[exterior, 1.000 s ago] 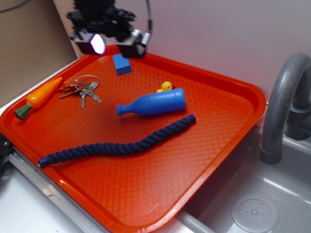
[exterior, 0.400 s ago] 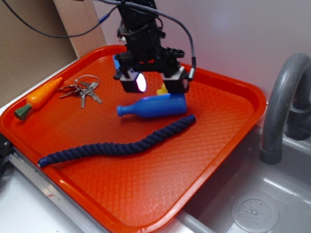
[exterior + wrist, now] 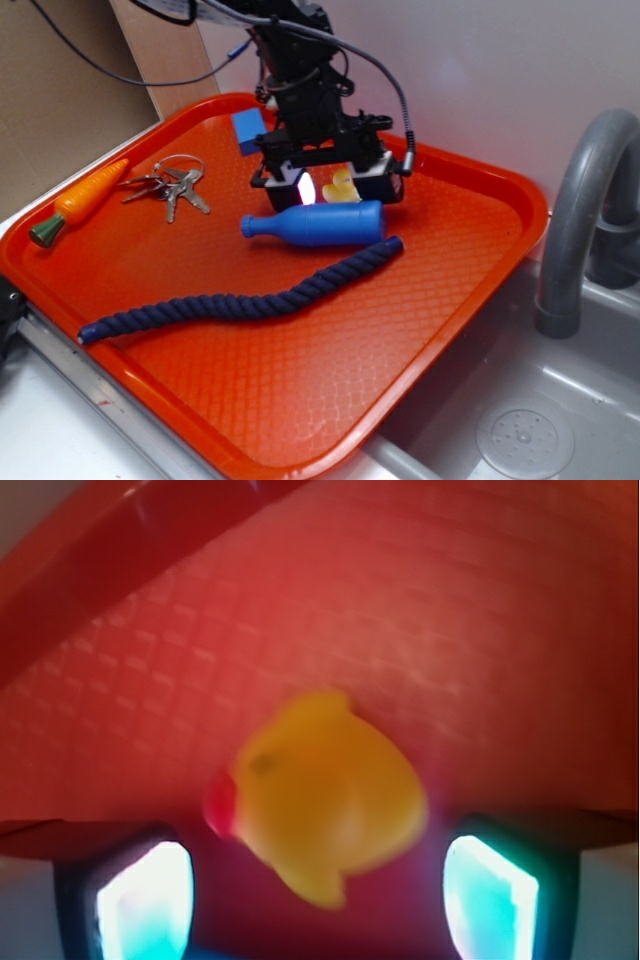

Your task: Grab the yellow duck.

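The yellow duck (image 3: 342,186) is a tiny toy with a reddish-orange beak, sitting on the red tray (image 3: 450,260) just behind the blue bottle (image 3: 318,223). In the wrist view the yellow duck (image 3: 325,795) fills the middle, blurred, beak to the left. My gripper (image 3: 330,185) is lowered over it and stands open. Its two glowing fingertips (image 3: 145,905) flank the duck on either side with gaps, not touching it.
A dark blue rope (image 3: 240,300) lies across the tray in front of the bottle. Keys (image 3: 170,185) and an orange carrot toy (image 3: 80,200) lie at the left, a blue block (image 3: 248,130) behind the arm. A grey sink with a faucet (image 3: 585,210) is at the right.
The gripper came from the tray's back left corner, moved right and down, and now straddles the duck. The blue bottle's right end has shifted a little toward the front; the rope, keys, carrot and block have not moved.
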`<state>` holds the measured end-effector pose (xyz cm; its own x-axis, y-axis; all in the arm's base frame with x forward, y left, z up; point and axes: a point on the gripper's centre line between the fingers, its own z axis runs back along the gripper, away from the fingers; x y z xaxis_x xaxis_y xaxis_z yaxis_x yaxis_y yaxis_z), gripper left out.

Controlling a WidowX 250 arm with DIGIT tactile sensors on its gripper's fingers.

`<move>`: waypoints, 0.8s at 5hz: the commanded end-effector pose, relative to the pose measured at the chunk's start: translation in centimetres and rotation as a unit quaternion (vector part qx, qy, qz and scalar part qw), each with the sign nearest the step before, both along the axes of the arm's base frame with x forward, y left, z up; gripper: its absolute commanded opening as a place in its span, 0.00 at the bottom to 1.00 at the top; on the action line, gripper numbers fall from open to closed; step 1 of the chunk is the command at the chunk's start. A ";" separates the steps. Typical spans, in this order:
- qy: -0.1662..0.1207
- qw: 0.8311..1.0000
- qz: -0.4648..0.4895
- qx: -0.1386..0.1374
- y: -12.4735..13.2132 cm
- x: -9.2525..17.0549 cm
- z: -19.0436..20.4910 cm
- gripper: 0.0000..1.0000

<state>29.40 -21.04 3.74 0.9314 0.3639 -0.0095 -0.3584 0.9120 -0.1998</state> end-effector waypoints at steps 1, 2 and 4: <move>-0.027 0.998 -0.050 0.026 -1.3 2.1 0.5 1.00; -0.028 0.997 -0.065 0.027 -0.8 2.0 0.0 0.00; -0.050 0.992 -0.119 -0.008 1.7 1.0 5.5 0.00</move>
